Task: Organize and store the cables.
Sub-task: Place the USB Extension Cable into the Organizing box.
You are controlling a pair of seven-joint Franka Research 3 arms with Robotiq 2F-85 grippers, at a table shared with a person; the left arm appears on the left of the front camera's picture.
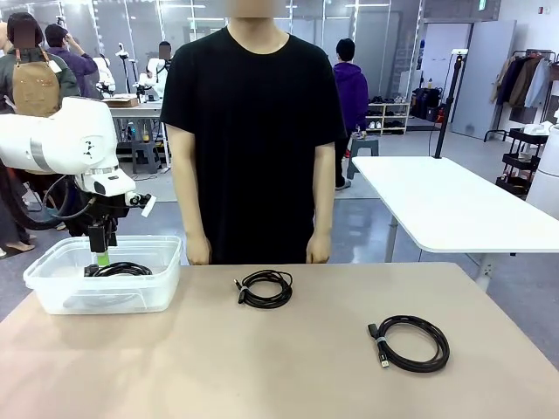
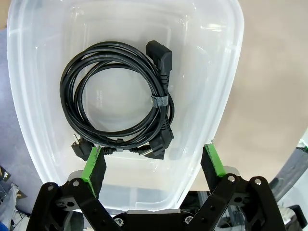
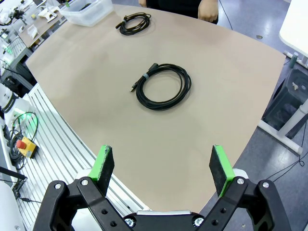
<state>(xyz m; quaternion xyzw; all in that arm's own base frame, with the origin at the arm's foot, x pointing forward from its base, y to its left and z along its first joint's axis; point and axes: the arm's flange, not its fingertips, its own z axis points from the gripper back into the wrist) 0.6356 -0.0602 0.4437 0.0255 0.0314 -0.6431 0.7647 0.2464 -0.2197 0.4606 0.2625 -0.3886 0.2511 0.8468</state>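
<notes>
Two coiled black cables point(image 2: 120, 106), with plug ends and a tie, lie loose in the clear plastic bin point(image 2: 226, 96). My left gripper point(image 2: 154, 163) hangs open just above them, holding nothing; the front view has it point(image 1: 101, 257) over the bin point(image 1: 52, 292) at the table's left. A third coiled cable point(image 1: 265, 289) lies at the table's middle. A fourth cable point(image 1: 410, 342) lies to the right, nearer me. My right gripper point(image 3: 162, 163) is open and empty, high above the table's near edge, with that fourth cable point(image 3: 163, 86) ahead of it.
A person in a black shirt stands at the far edge, hands point(image 1: 199, 251) hanging by the table. In the right wrist view, the third cable point(image 3: 134, 24) and the bin point(image 3: 89, 12) lie farther off. A white table point(image 1: 454, 205) stands behind at the right.
</notes>
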